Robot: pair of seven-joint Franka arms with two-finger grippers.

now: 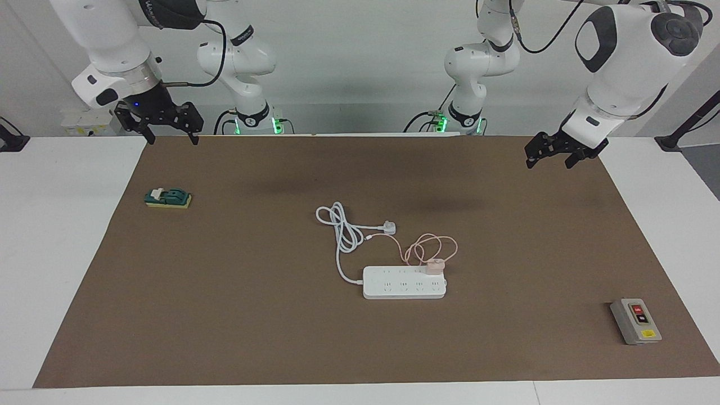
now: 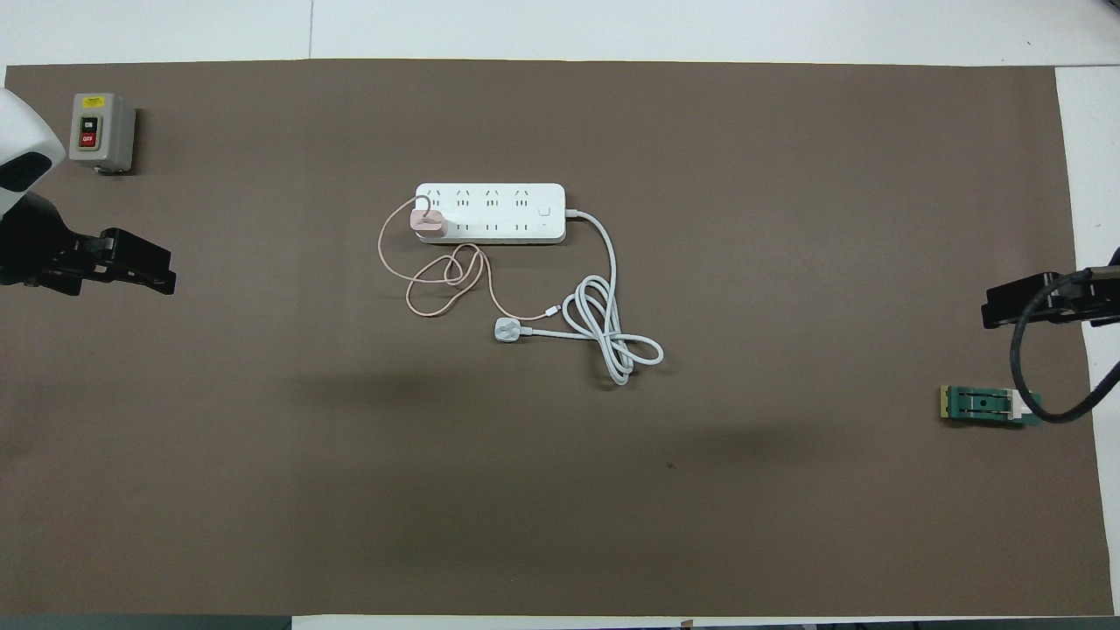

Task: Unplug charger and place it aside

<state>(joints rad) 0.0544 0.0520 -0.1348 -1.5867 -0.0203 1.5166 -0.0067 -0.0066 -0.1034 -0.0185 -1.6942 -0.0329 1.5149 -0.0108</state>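
Nothing is done yet: the pink charger (image 1: 435,266) sits plugged into the white power strip (image 1: 405,282) at its left-arm end, while the left gripper (image 1: 554,154) and right gripper (image 1: 166,130) hang open and empty, well apart from that strip.

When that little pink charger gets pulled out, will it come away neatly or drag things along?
The charger is small, so probably light. Its thin looped cable looks floppy and would likely trail after it. The power strip lies loose on the mat, so it may lift too.
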